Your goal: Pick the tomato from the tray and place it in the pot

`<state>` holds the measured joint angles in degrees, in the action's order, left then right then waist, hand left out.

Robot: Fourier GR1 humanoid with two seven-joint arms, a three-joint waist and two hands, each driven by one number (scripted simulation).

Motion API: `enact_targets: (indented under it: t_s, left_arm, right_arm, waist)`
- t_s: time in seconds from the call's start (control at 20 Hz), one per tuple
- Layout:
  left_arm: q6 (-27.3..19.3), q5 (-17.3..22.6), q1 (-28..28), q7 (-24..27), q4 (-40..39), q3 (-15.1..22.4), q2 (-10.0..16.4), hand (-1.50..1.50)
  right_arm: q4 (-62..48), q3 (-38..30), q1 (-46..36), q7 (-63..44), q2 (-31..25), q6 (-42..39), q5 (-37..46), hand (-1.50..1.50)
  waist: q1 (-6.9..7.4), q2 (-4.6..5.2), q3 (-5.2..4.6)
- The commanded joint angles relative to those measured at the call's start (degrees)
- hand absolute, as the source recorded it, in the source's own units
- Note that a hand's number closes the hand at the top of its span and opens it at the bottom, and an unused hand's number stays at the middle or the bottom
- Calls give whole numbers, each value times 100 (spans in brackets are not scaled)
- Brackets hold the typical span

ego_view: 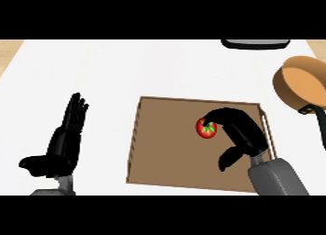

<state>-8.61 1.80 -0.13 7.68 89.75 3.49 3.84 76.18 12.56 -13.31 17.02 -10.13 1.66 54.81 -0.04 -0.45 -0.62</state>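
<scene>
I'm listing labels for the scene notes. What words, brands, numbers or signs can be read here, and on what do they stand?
None: no text can be read anywhere in the head view.
The tray, tomato, pot and counter are plain.
The dark thing at the far edge shows no marking.

Nothing to read anywhere: no text, label, brand, number or sign on the tray [165, 151], the pot [305, 86], the tomato [205, 129] or the counter [125, 69]
</scene>
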Motion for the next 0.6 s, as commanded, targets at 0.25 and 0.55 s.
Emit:
enact_targets:
  t_s: [0.25, 0.55]
  left_arm:
    - [29, -81, -206, 43, -260, -31, -110, 0]
    - [-8, -177, -95, -44, 37, 120, -79, 0]
  right_arm:
    - [-448, -120, -169, 358, 378, 682, 241, 150]
    - [-1485, -1497, -1645, -2918, 413, -234, 503, 150]
  waist:
    - [14, 49, 62]
    - [315, 177, 29]
